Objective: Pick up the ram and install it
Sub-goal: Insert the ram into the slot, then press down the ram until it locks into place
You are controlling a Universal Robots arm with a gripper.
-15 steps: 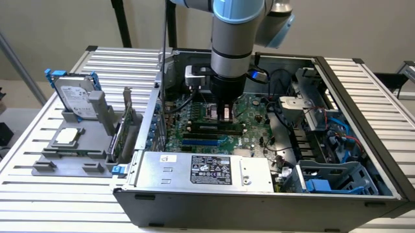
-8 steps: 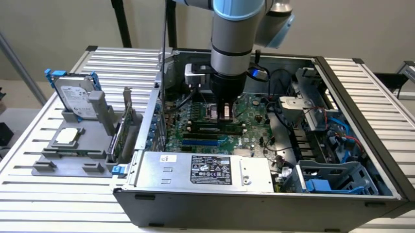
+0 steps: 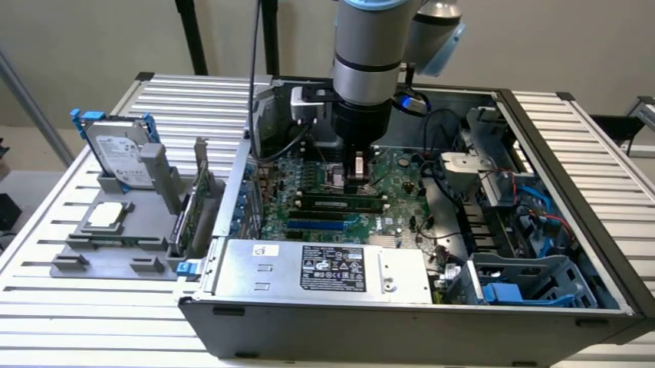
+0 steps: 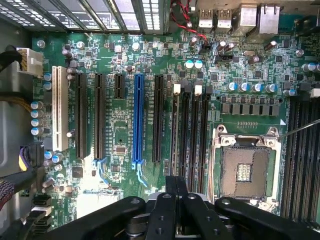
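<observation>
With fingers pressed together, we're hovering the gripper (image 4: pixel 175 192) over the motherboard (image 3: pixel 338 201) mid-frame, ram (image 3: pixel 343 204) lying in its slot nearby.

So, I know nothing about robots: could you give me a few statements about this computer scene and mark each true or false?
1. The gripper is down inside the open computer case, over the motherboard. True.
2. The processor socket has a chip in it. False: it is empty; a silver processor chip lies on the grey holder outside the case.
3. A hard drive stands upright in that holder. True.
4. The gripper is wide open. False: it is shut.
5. One long slot on the motherboard is blue. True.
</observation>
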